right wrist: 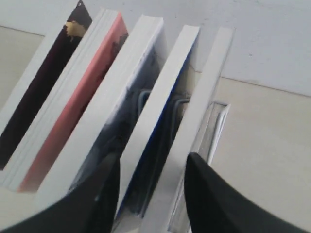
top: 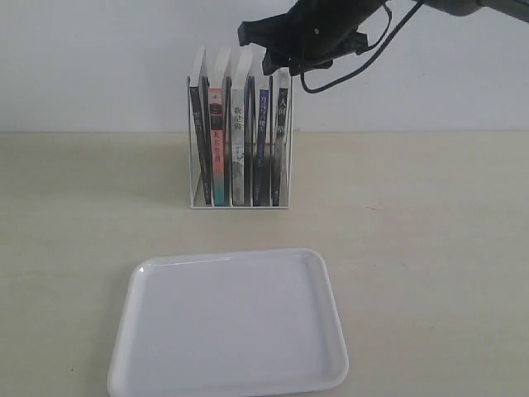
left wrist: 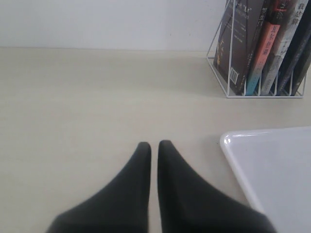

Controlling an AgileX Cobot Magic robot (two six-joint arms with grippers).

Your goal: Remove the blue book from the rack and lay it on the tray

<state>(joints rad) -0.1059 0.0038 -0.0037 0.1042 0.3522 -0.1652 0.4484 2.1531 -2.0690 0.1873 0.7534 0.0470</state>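
The blue book [top: 261, 145], its narrow dark spine facing outward, stands upright fourth from the left in the white wire rack [top: 240, 205], apart from the flat white tray [top: 145, 277] in front.

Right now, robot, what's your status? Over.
Right gripper open above the blue book. Left gripper shut, by the tray. Blue book standing in the rack, ungripped. Other books crowd both sides.

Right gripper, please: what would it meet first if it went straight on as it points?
Probably the blue book, its top edge between the fingers of the open right gripper; depth is unclear.
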